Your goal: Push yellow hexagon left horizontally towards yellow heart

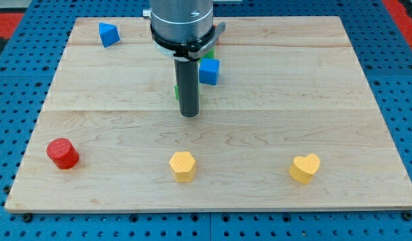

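Observation:
The yellow hexagon [183,166] lies near the view's bottom, a little left of centre. The yellow heart [305,167] lies to its right on about the same line. My tip [189,114] is the lower end of the dark rod near the board's middle, above the hexagon in the view and well apart from it. It touches neither yellow block.
A red cylinder [62,153] sits at the lower left. A blue block [108,33] is at the top left, a blue cube [209,71] just right of the rod. A green block [177,92] is mostly hidden behind the rod. The wooden board [366,120] sits on a blue pegboard.

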{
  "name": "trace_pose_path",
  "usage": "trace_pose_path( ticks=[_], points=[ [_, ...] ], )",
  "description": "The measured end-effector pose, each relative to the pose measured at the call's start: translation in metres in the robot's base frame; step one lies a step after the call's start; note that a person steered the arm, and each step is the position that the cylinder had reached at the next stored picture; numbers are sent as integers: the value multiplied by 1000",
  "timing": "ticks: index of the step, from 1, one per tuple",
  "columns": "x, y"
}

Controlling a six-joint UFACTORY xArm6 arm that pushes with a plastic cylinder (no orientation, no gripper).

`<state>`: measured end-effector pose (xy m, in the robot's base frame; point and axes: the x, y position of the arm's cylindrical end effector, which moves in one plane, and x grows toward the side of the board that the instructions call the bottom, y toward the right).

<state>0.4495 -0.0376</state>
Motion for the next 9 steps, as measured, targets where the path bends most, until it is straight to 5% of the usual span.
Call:
trace_pose_path(
  ticks=[1, 3, 4, 5, 6, 7, 8, 9],
  points=[
    [-3, -49],
    [-15, 21],
    [17, 15],
    [92, -9],
    [117, -76],
    [121, -57],
    [169, -79],
    [152, -33]
  ],
)
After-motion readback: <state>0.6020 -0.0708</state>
